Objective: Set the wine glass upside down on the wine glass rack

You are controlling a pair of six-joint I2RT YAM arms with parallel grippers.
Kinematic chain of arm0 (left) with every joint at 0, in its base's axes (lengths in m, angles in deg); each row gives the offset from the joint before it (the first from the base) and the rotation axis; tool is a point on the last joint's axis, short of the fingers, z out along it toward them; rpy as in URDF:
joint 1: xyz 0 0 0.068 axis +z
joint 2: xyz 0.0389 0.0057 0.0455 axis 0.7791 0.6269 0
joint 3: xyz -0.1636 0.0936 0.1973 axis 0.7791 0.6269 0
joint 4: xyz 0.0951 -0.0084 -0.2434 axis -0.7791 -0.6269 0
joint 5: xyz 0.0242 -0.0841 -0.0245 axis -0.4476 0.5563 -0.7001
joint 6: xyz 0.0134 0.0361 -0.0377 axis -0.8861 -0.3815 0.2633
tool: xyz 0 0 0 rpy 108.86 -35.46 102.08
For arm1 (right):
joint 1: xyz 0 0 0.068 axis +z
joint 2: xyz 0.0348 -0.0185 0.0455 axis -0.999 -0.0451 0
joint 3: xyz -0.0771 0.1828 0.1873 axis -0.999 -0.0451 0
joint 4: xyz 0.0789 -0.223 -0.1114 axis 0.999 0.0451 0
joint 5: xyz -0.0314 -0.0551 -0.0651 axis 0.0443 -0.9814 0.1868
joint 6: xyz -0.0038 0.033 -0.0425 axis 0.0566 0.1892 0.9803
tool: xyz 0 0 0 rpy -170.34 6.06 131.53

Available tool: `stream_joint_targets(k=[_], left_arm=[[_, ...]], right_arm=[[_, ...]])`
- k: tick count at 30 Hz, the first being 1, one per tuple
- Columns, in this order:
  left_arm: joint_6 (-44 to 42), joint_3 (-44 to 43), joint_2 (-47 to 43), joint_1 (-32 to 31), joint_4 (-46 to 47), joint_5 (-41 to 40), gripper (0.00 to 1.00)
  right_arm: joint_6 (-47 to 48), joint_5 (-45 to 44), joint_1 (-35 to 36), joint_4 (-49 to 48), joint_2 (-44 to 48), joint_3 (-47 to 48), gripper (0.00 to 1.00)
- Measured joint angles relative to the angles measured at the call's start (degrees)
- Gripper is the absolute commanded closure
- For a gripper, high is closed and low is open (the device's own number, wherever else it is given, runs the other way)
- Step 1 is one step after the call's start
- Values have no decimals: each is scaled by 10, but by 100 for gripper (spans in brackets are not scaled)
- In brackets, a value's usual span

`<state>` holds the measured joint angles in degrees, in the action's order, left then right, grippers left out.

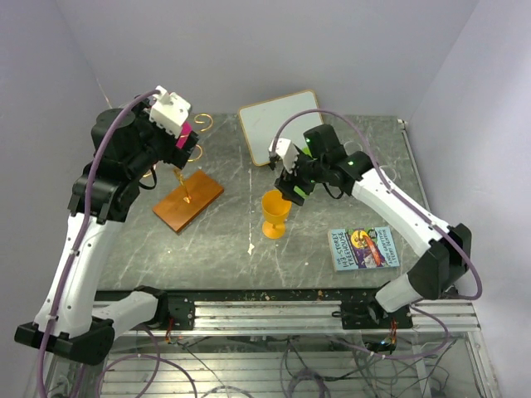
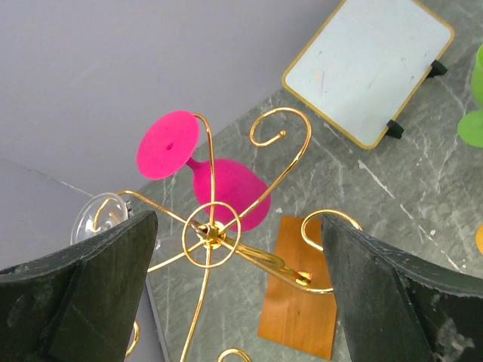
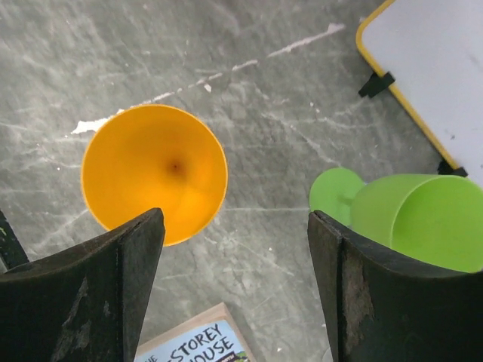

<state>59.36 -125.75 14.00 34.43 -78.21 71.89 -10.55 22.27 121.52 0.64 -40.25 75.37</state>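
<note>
1. Hovering the left gripper (image 2: 238, 219) (image 1: 189, 151) directly above the wine glass rack (image 2: 213, 230) (image 1: 188, 203), with jaws spread wide and gripping nothing.
2. Showing, in the left wrist view, the pink wine glass (image 2: 226, 188) hanging upside down on the rack, foot caught over a gold wire arm at 11 o'clock from the hub, bowl tilting down toward the hub.
3. Showing a clear glass (image 2: 98, 215) at 9 o'clock from the hub, partly hidden behind one finger; cannot tell how it sits.
4. Standing the rack's brown wooden base on the table (image 1: 249, 249), at 9 o'clock from the orange wine glass (image 1: 276, 214) (image 3: 155, 173) in the top view.
5. Hovering the right gripper (image 3: 234, 219) (image 1: 290, 189) over the upright orange wine glass, with jaws well apart and gripping nothing; bowl lying toward 10 o'clock from the gap in the wrist view.
6. Showing a green wine glass (image 3: 415, 219) standing upright at 3 o'clock from the orange one in the right wrist view, just beside the whiteboard (image 1: 280, 124).
7. Showing a book (image 1: 363, 247) lying flat at 4 o'clock from the orange glass in the top view.
</note>
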Motion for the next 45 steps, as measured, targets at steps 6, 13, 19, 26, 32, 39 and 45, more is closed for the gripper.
stream_joint_targets(k=[6,13,19,26,32,39,45], left_arm=[[18,0,-26,14,8,11,0],[21,0,-33,16,11,13,0],[23,0,-33,16,11,16,0],[35,0,-33,16,16,16,0],[36,0,-34,16,16,16,0],[36,0,-34,16,17,16,0],[36,1,-34,16,20,16,0]], right_arm=[[-9,-54,25,30,-51,30,37],[-31,-92,43,46,-92,53,50],[-40,-103,57,52,-102,56,60],[-44,-105,61,51,-102,56,69],[-44,-106,61,51,-102,56,71],[-44,-105,61,49,-106,53,72],[-44,-106,61,46,-110,48,82]])
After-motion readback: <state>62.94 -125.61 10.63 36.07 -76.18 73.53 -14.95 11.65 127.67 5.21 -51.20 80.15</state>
